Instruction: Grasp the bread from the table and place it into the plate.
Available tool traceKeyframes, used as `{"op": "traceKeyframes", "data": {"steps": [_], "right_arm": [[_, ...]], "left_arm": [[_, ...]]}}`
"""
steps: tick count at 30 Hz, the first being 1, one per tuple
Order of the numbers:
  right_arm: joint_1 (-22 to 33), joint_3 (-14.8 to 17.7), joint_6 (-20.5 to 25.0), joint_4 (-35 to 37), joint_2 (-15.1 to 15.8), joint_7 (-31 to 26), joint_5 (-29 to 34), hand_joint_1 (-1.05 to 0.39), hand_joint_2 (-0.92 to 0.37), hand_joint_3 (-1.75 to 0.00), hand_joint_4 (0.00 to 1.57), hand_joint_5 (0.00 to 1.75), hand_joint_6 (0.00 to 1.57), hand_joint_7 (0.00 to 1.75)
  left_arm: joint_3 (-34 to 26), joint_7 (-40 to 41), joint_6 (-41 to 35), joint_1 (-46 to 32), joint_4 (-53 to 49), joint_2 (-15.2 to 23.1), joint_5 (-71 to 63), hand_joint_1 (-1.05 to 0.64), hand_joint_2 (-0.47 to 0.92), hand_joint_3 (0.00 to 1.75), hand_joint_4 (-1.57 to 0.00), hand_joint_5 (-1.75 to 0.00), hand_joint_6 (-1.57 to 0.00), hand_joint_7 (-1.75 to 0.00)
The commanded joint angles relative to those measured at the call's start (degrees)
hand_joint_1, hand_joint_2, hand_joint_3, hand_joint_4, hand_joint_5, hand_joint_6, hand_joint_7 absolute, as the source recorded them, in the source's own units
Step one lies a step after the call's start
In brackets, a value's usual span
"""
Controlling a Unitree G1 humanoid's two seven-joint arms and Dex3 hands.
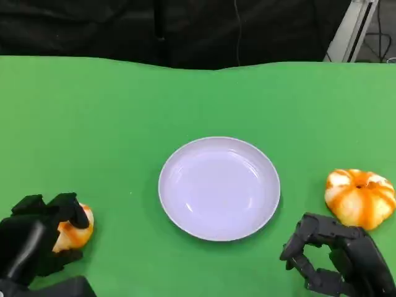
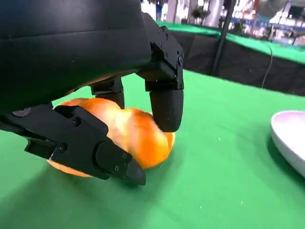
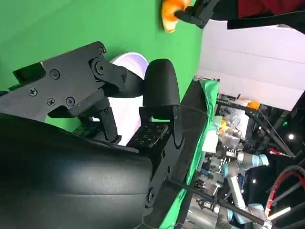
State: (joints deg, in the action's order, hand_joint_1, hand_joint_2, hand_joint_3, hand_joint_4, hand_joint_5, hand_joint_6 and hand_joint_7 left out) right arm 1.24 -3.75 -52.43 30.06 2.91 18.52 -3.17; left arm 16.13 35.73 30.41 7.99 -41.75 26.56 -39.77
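The green worktop point(image 1: 124, 111) takes up most of the head view, and a white plate point(image 1: 219, 187) stands near its middle with nothing in it. Two pieces of bread lie on the cloth, one on each side of the plate and both well apart from it.

The larger round bread point(image 1: 361, 197), orange with white stripes, sits on the robot's right side. The right hand point(image 1: 337, 260) is just beside it, nearer to the robot, and does not touch it. Its fingers point(image 3: 159, 90) are curled inward and hold nothing.

The smaller bread point(image 1: 75, 230) is on the left side. The left hand point(image 1: 38, 238) lies over it, and in the left wrist view the fingers point(image 2: 166, 107) wrap around the orange bread point(image 2: 128, 136) from above and from the side, so it is gripped. The bread seems to rest on the cloth, not yet lifted.

I judge the task to be at its first part: the grasp on the left bread is made, while lifting it, carrying it to the plate and letting it go are left to do.
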Motion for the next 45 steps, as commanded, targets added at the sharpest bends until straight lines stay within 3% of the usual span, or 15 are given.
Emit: {"op": "traceKeyframes", "data": {"steps": [1, 9, 16, 19, 26, 38, 45], "right_arm": [[-0.01, 0.25, -0.20, -0.09, 0.31, -0.37, -0.25, -0.20, -0.70, -0.80, 0.76, 1.57, 0.78, 1.28], [-0.43, 0.18, -0.24, 0.34, 0.05, -0.18, -0.61, -0.19, -0.70, -0.79, 0.75, 1.58, 0.78, 1.28], [-0.46, 0.20, -0.25, 0.39, 0.03, -0.17, -0.59, -0.19, -0.70, -0.79, 0.74, 1.59, 0.77, 1.29], [-0.52, 0.20, -0.14, 0.71, 0.09, -0.36, -0.14, -0.20, -0.70, -0.79, 0.75, 1.58, 0.78, 1.29], [-0.85, 0.04, 0.39, 1.05, 0.04, -0.38, 0.02, -0.21, -0.70, -0.78, 0.76, 1.56, 0.79, 1.28], [-1.18, -0.16, -0.65, 1.75, -0.37, -1.08, 0.95, -0.21, -0.69, -0.79, 0.76, 1.55, 0.78, 1.28], [-1.32, -0.31, -0.52, 2.10, -0.36, -0.95, 0.85, -0.21, -0.69, -0.79, 0.75, 1.56, 0.78, 1.29]], "left_arm": [[-0.25, 3.85, 0.75, -1.34, 3.41, 1.79, -1.96, -0.10, 0.79, 0.01, -0.63, -1.75, -0.52, -1.75], [-2.88, 1.36, -2.74, -6.27, 18.56, 2.50, -2.88, -0.13, 0.80, 0.02, -0.61, -1.75, -0.51, -1.75], [-3.64, -0.28, -4.22, -7.46, 21.53, 2.22, -2.89, -0.13, 0.80, 0.01, -0.61, -1.75, -0.51, -1.75], [-3.60, -1.30, -3.63, -8.67, 30.12, 1.97, -4.09, -0.08, 0.77, 0.01, -0.65, -1.75, -0.54, -1.75], [-2.28, -6.22, -4.88, -7.22, 38.34, -0.92, -5.31, -0.05, 0.76, 0.00, -0.68, -1.75, -0.56, -1.75], [-0.41, -10.39, -3.82, -1.83, 36.66, -5.71, -4.19, -0.08, 0.77, 0.01, -0.66, -1.75, -0.56, -1.75], [2.99, -10.29, -0.55, 3.93, 29.73, -9.79, -3.51, -0.06, 0.74, 0.00, -0.65, -1.75, -0.53, -1.75]]}}
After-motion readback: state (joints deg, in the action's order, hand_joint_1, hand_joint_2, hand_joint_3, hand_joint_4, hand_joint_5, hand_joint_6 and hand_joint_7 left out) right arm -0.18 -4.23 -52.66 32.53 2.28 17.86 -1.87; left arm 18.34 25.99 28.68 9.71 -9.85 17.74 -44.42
